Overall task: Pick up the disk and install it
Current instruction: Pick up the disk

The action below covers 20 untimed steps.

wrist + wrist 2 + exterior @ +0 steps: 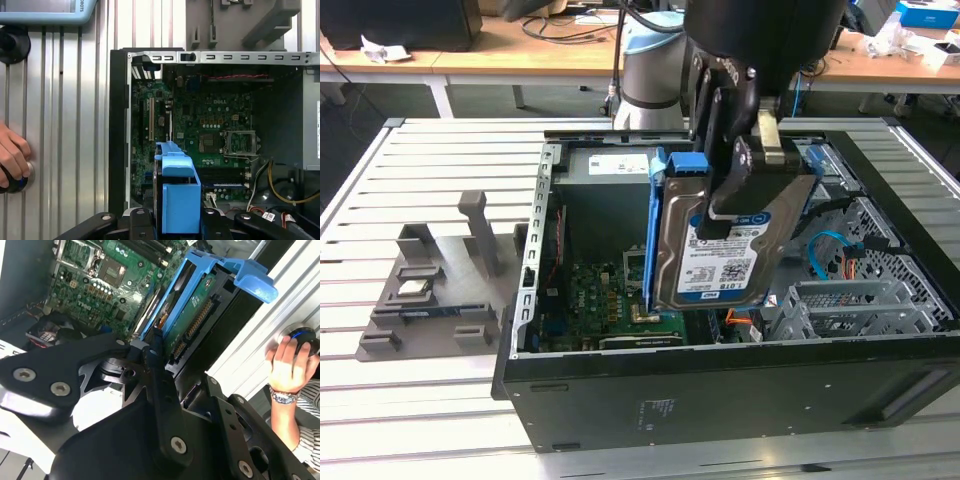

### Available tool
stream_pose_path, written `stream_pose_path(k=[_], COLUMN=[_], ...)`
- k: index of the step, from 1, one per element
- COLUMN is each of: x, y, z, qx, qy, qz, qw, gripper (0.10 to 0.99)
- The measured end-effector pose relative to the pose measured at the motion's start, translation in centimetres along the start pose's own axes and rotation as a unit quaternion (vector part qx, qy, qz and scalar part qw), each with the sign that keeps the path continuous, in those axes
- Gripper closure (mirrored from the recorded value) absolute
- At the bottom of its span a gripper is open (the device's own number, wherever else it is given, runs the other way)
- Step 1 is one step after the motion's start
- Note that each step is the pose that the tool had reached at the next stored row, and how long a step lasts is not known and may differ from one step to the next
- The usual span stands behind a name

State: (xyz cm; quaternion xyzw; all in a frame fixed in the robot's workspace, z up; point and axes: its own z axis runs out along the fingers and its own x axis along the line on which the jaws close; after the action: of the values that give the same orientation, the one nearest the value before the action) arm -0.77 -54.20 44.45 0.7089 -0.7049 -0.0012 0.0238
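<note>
Black sheet metal of the open computer case (720, 410) lies nearest to us in the exterior view, resting on a slatted aluminium table (420, 160). Just past that wall we look down onto the green motherboard (585, 300). Toward the exterior view's right sits a silver drive cage (850, 300) with a blue cable (817, 255) looping above it.

Over the middle of the case hangs the disk (720, 265), held on edge and slightly tilted, its white-and-blue label facing us. Its blue frame (655, 225) runs along the side toward the exterior view's left. The gripper (730, 205) reaches down from above and pinches the disk between its black fingers. We cannot tell whether the disk's lower edge touches anything inside.

In the second wrist view a person's hand (285, 367), a watch at the wrist, rests on a round knob on the table beside the case.

Toward the exterior view's left of the case stands a grey fixture (470, 240) holding a small silver chip (415, 288). Farther back we see the arm's pale base (650, 70) and, beyond it, wooden desks (520, 60).
</note>
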Motion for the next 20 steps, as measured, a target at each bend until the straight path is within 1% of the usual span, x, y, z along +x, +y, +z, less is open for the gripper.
stream_pose_path(k=[1, 10, 12, 20], x=[0.00, 0.02, 0.02, 0.04], y=[-0.44, -3.25, -4.01, -6.25], z=[-0.01, -0.12, -0.14, -0.22], qx=[0.0000, 0.0000, 0.0000, 0.0000], qy=[0.0000, 0.0000, 0.0000, 0.0000], qz=[0.000, 0.000, 0.000, 0.000], qw=[1.0000, 1.0000, 1.0000, 1.0000], gripper=[0.722, 0.722, 0.722, 0.722])
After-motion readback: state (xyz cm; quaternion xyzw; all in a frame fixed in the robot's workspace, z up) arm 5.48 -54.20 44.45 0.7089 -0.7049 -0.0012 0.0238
